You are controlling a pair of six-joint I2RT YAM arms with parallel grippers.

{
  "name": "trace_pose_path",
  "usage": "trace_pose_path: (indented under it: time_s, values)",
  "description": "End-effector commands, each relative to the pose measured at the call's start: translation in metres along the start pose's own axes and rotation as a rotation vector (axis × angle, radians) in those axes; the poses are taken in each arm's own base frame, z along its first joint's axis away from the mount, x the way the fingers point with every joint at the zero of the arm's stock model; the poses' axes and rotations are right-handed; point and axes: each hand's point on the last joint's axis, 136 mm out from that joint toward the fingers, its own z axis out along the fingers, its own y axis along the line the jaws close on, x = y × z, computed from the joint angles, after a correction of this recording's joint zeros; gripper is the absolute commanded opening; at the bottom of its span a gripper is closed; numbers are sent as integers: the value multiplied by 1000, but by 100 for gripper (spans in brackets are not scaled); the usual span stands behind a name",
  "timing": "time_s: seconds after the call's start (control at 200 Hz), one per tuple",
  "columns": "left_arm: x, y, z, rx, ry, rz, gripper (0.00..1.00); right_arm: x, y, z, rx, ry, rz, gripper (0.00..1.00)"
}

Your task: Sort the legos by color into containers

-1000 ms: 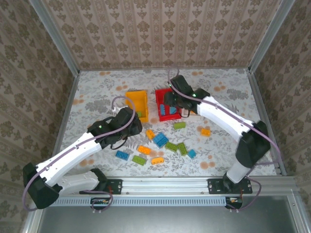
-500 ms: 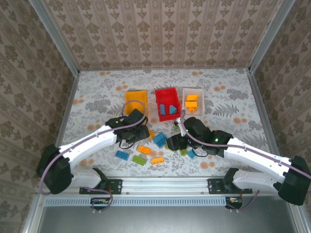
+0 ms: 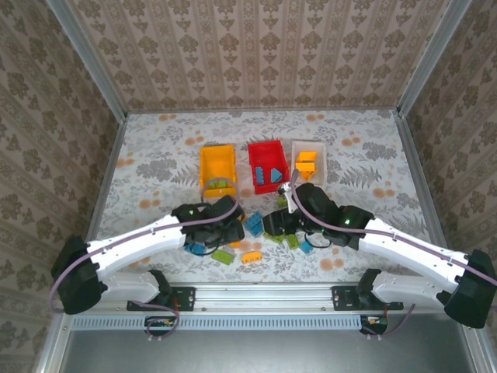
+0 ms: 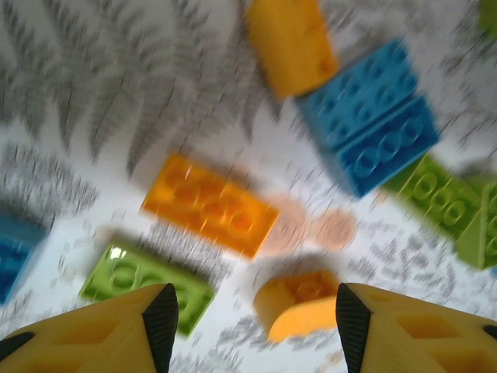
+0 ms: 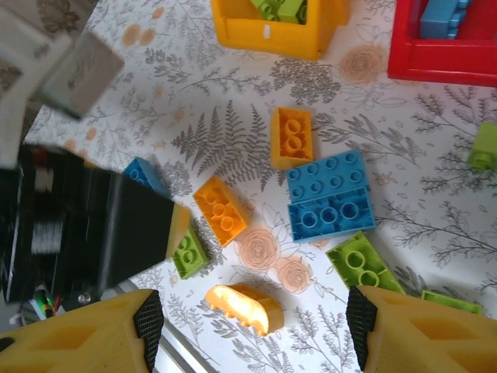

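Released: left gripper (image 4: 256,311), right gripper (image 5: 252,318), both empty above legos (image 5: 330,198).
Top view shows the white bin (image 3: 294,162); right wrist view shows left arm (image 5: 85,225) partly covering a blue brick (image 5: 142,171).

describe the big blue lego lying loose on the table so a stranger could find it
In the right wrist view, find the red bin, then look at the flowered table in front of it. The big blue lego lies between an orange brick and a green brick. It is the broadest loose piece, with more studs than either neighbour.
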Motion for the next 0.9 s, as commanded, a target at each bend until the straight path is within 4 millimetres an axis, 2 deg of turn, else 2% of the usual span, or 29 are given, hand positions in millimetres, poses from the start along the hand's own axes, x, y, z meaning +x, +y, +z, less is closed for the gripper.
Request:
trace_pose_path:
  time_s: [0.0, 0.06, 0.18, 0.295, 0.495, 0.66, 0.895]
  values:
    - [23, 33, 5, -87, 12, -170, 61, 4, 17, 2, -63, 38, -26, 67]
    - [29, 37, 9, -90, 10, -277, 62, 8, 22, 5, -87, 55, -33, 67]
    - [34, 33, 20, -57, 1, -454, 61, 17, 48, 4, -225, 86, -75, 70]
    - [30, 36, 23, -65, -34, -566, 63, 21, 61, -2, -300, 93, -104, 72]
    - [36, 46, 33, -94, -17, -726, 64, 21, 57, -5, -277, 84, -105, 73]
    - [44, 49, 41, -133, 10, -779, 62, 20, 53, -3, -254, 75, -95, 72]
    - [39, 49, 54, -138, 9, -813, 62, 19, 53, -2, -252, 73, -88, 72]
